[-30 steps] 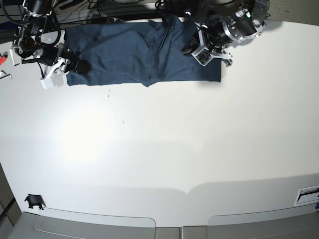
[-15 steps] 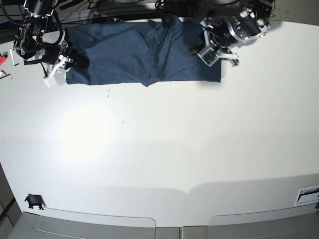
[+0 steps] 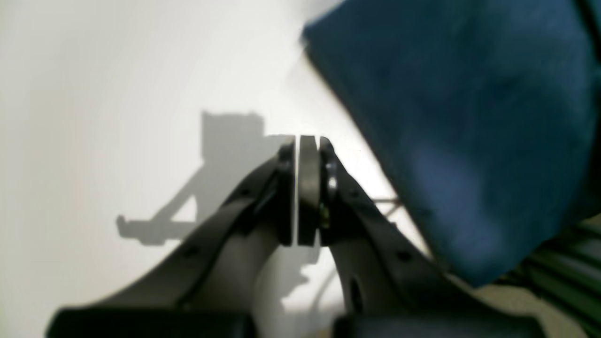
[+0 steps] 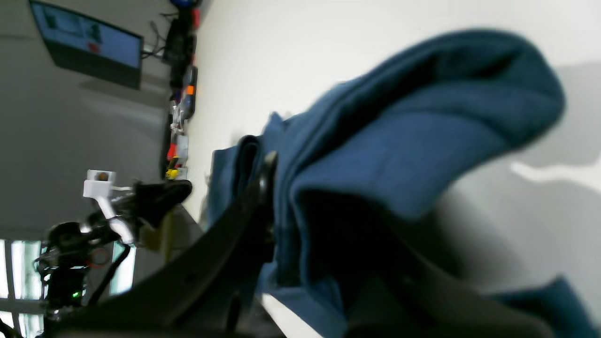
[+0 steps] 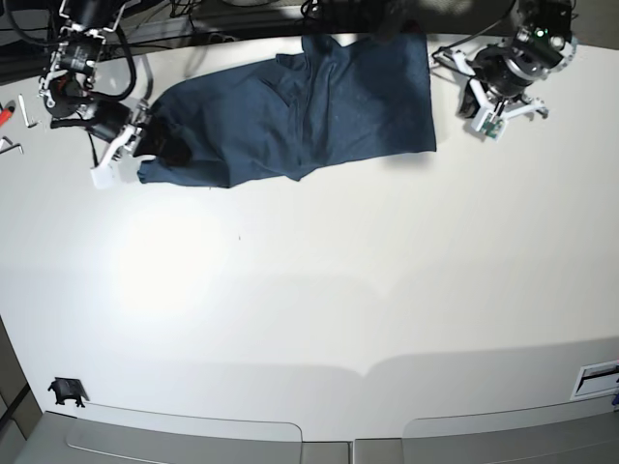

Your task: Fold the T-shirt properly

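Observation:
The dark navy T-shirt [image 5: 309, 106] lies spread along the table's back edge, with its left end bunched and raised. My right gripper [image 5: 150, 145] is shut on that left end; in the right wrist view the cloth [image 4: 399, 141] is pinched in the gripper [image 4: 300, 220] and hangs over it. My left gripper [image 5: 482, 114] is off the shirt, to the right of its right edge. In the left wrist view it [image 3: 307, 188] is shut with its pads together and empty, and the shirt's corner [image 3: 469, 117] is at the upper right.
Small tools [image 5: 10, 111] lie at the table's left edge. A small black object [image 5: 66, 390] sits at the front left. A label [image 5: 597, 377] is at the front right. Cables run behind the table's back edge. The white table [image 5: 309, 290] stretches toward the front.
My left gripper has come off the shirt's right part and moved right onto bare table. My right gripper has lifted the shirt's left end and pulled it rightward, so the cloth now lies skewed.

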You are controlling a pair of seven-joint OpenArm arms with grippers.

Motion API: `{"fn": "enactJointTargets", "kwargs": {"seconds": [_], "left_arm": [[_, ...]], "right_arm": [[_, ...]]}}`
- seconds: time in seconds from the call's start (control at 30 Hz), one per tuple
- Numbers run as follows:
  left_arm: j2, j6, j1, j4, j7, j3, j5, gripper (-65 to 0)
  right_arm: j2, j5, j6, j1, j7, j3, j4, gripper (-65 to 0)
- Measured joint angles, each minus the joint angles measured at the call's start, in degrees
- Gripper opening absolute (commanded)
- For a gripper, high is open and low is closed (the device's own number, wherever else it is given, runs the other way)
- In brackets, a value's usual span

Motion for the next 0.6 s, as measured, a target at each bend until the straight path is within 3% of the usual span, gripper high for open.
{"fn": "enactJointTargets", "kwargs": {"seconds": [0.2, 0.43, 0.53, 0.6], "left_arm": [[0.2, 0.0, 0.9, -7.4, -0.6, -0.3, -0.2, -65.0], [0.0, -1.1, 0.3, -16.0, -7.5, -0.7, -3.2, -65.0], [0.0, -1.4, 0.3, -17.4, -9.0, -0.7, -3.7, -65.0], [0.0, -1.6, 0.1, -17.7, -9.0, -0.7, -3.9, -65.0]], "right_arm": [[-9.4, 0.1, 0.0, 0.0, 0.2, -2.4, 10.6, -65.0], [-16.2, -0.5, 0.0, -0.3, 0.0, -20.1, 21.2, -65.0], [-19.1, -7.2, 0.0, 0.2, -0.1, -28.5, 22.2, -65.0], [-21.1, -15.3, 0.0, 0.2, -0.1, -33.0, 22.2, -65.0]]}}
